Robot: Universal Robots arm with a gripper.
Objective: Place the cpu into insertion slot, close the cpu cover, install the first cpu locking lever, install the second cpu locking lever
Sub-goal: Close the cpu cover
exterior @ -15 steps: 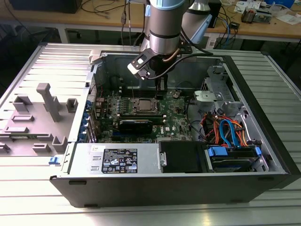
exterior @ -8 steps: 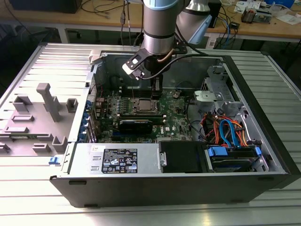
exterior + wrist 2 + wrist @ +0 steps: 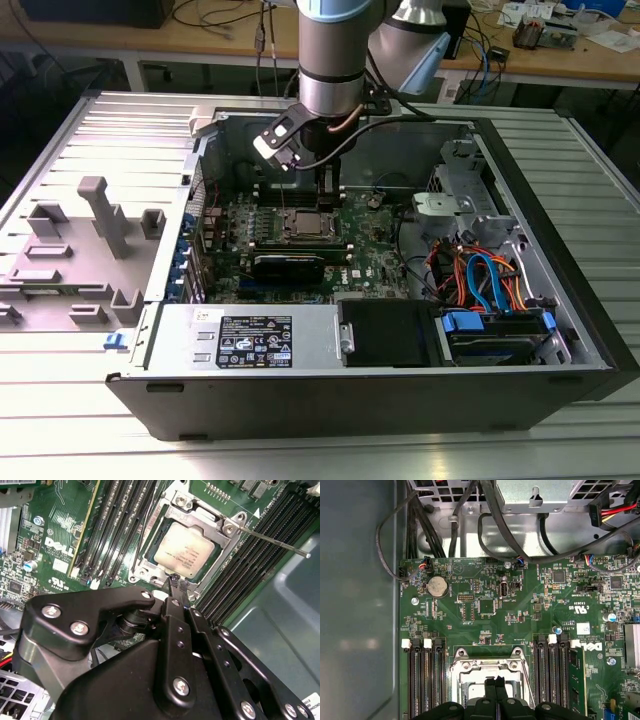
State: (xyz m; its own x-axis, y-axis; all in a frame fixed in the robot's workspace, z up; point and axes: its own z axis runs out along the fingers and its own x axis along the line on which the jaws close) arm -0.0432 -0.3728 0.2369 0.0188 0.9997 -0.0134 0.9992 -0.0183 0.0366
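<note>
The cpu [image 3: 184, 555] lies flat in the insertion slot [image 3: 303, 225] on the green board, its dull silver top showing. The cpu cover [image 3: 197, 516] is down around the chip, which shows through its window. One thin locking lever [image 3: 270, 541] sticks out sideways from the socket corner, over the black memory slots. A second thin lever [image 3: 146, 522] runs along the opposite side of the socket. My gripper [image 3: 176, 581] hangs just above the socket's near edge with its black fingers pressed together and nothing between them. The gripper [image 3: 495, 681] is also in the first wrist view, over the cover [image 3: 487, 666].
Rows of long black memory slots [image 3: 252, 555] flank the socket on both sides. The open computer case [image 3: 560, 300] holds cable bundles [image 3: 480, 275], a drive bay and a power supply [image 3: 260, 335]. The grey case wall [image 3: 355, 605] stands close beside the board.
</note>
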